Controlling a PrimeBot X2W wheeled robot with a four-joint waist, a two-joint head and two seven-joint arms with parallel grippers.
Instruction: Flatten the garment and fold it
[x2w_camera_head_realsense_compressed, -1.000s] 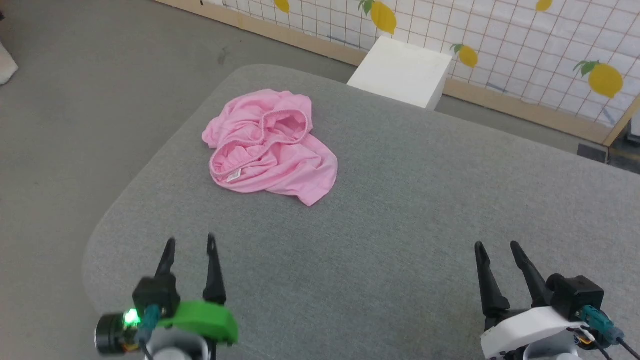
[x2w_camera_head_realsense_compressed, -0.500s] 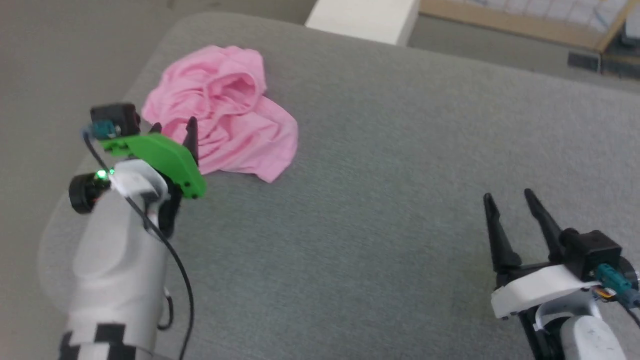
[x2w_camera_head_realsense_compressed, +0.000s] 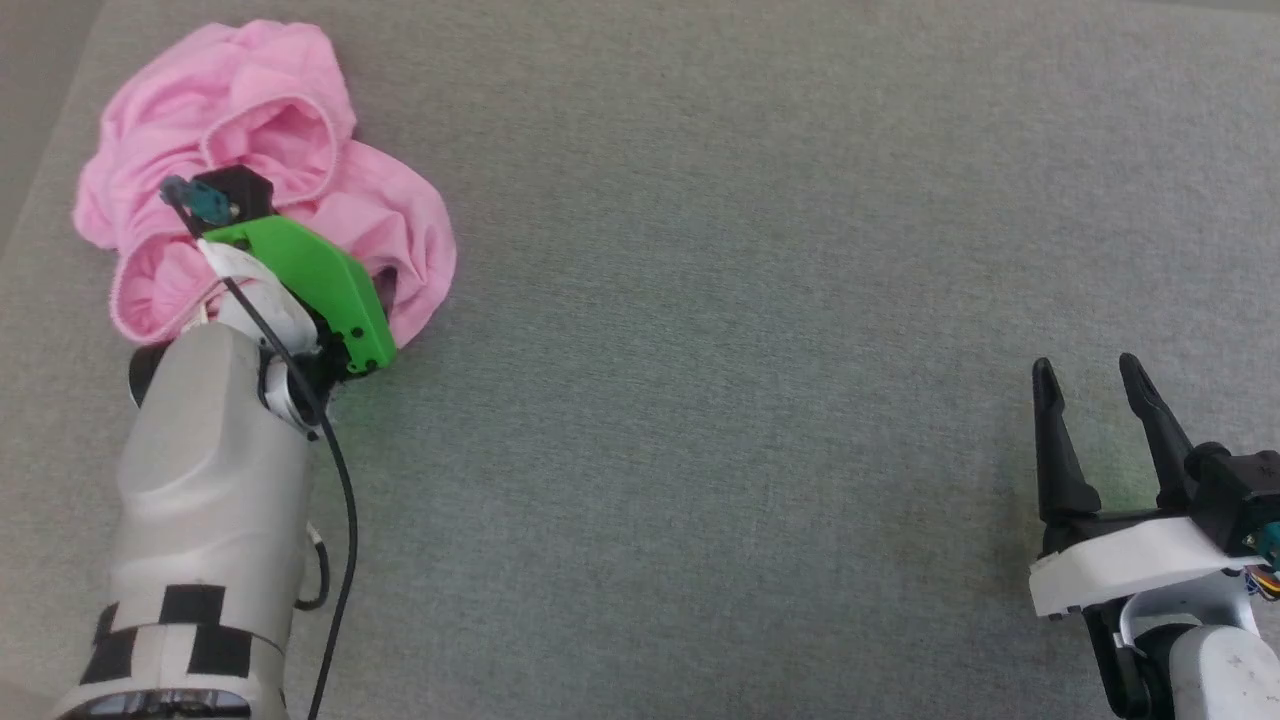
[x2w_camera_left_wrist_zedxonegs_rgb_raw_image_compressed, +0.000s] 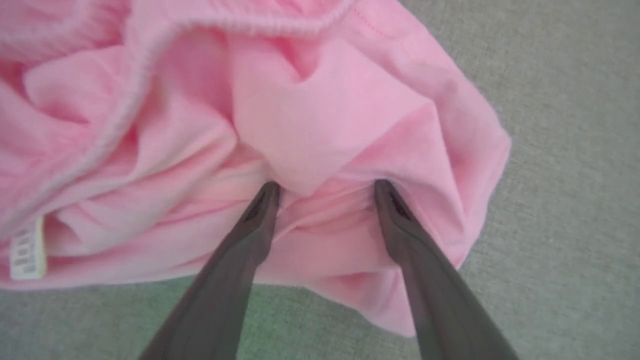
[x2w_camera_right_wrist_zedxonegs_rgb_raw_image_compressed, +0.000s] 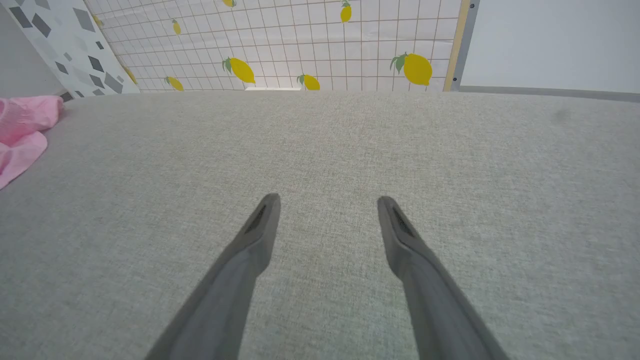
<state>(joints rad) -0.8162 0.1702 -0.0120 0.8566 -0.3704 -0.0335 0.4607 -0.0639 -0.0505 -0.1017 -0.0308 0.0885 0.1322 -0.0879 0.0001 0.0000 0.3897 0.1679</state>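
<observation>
The garment (x2w_camera_head_realsense_compressed: 250, 110) is a crumpled light pink heap at the far left of the grey padded table (x2w_camera_head_realsense_compressed: 750, 300). Its gathered elastic hem (x2w_camera_left_wrist_zedxonegs_rgb_raw_image_compressed: 240, 22) loops over the top, and a small white tag (x2w_camera_left_wrist_zedxonegs_rgb_raw_image_compressed: 27, 247) shows at its near left edge. My left gripper (x2w_camera_left_wrist_zedxonegs_rgb_raw_image_compressed: 325, 187) is open, with both fingertips pushed into the folds at the garment's near right side and a ridge of cloth between them. In the head view its green wrist mount (x2w_camera_head_realsense_compressed: 300, 280) hides the fingers. My right gripper (x2w_camera_head_realsense_compressed: 1088, 365) hovers open at the near right, far from the garment (x2w_camera_right_wrist_zedxonegs_rgb_raw_image_compressed: 22, 130).
The table's left edge (x2w_camera_head_realsense_compressed: 40, 200) runs close beside the garment. A tiled wall panel with lemon prints (x2w_camera_right_wrist_zedxonegs_rgb_raw_image_compressed: 325, 45) stands beyond the table's far side. Bare grey table stretches between the two grippers.
The head camera has tilted down and closer. My left arm has reached forward from the near edge onto the garment, and its open fingers now press into the folds. The right gripper stays open.
</observation>
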